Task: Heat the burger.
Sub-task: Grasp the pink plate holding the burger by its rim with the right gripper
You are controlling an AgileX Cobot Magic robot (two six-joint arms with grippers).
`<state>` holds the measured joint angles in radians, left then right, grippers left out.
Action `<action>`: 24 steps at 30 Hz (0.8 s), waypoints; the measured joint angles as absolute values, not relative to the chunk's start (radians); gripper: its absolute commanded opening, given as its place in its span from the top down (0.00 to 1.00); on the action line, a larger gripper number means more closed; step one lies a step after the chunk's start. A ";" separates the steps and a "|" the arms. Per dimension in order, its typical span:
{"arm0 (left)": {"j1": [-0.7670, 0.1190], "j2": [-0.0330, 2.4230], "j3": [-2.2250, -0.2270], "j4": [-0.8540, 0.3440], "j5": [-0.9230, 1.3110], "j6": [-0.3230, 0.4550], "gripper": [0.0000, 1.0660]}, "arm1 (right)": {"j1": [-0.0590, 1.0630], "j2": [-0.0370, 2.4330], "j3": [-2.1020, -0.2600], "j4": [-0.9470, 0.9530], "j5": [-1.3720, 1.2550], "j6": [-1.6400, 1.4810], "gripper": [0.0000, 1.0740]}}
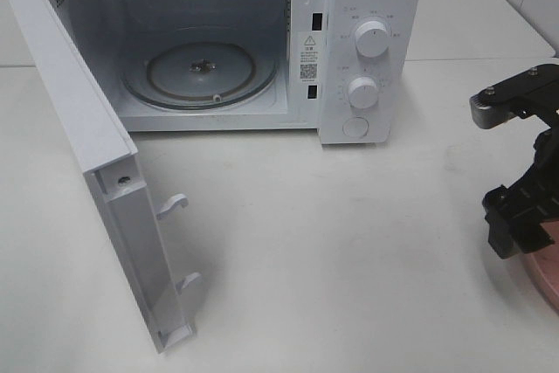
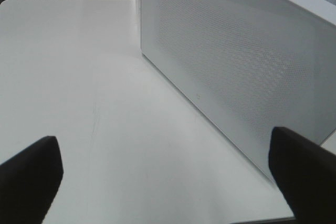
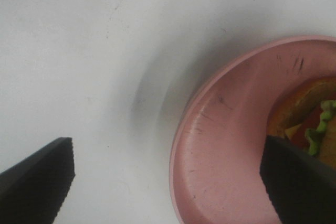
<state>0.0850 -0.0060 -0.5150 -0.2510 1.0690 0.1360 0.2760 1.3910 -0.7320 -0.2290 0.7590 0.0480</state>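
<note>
The burger [image 3: 307, 111] shows only in the right wrist view, as a sliver of bun, lettuce and tomato on a pink plate [image 3: 231, 145]. My right gripper [image 3: 168, 156] is open, with one finger over the plate's inside and the other over the bare table, so the rim lies between them. In the high view that gripper [image 1: 517, 226] hangs at the far right edge above the plate [image 1: 548, 275], and the burger is out of view there. The left gripper [image 2: 163, 140] is open and holds nothing. It faces the outer side of the microwave door [image 2: 236, 61].
The white microwave [image 1: 367, 41] stands at the back with its door [image 1: 79, 128] swung wide toward the front left. Its glass turntable [image 1: 201, 72] is bare. Two knobs and a button are on its right panel. The white table [image 1: 332, 251] spreads in front.
</note>
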 measured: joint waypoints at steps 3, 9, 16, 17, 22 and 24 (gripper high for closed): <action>0.085 -0.006 -0.515 -0.251 1.069 0.136 0.06 | 0.276 1.391 -0.732 -0.244 0.755 0.082 0.13; 0.085 -0.006 -0.515 -0.251 1.069 0.136 0.06 | 0.264 1.391 -0.732 -0.278 0.754 0.131 0.14; 0.085 -0.006 -0.515 -0.251 1.069 0.136 0.06 | 0.159 1.391 -0.732 -0.263 0.753 0.133 0.16; 0.085 -0.006 -0.515 -0.251 1.069 0.136 0.06 | 0.151 1.392 -0.732 -0.256 0.753 0.129 0.16; 0.085 -0.006 -0.515 -0.251 1.069 0.136 0.06 | 0.137 1.429 -0.732 -0.229 0.751 0.121 0.18; 0.085 -0.006 -0.515 -0.251 1.069 0.136 0.06 | 0.137 1.453 -0.731 -0.213 0.740 0.108 0.18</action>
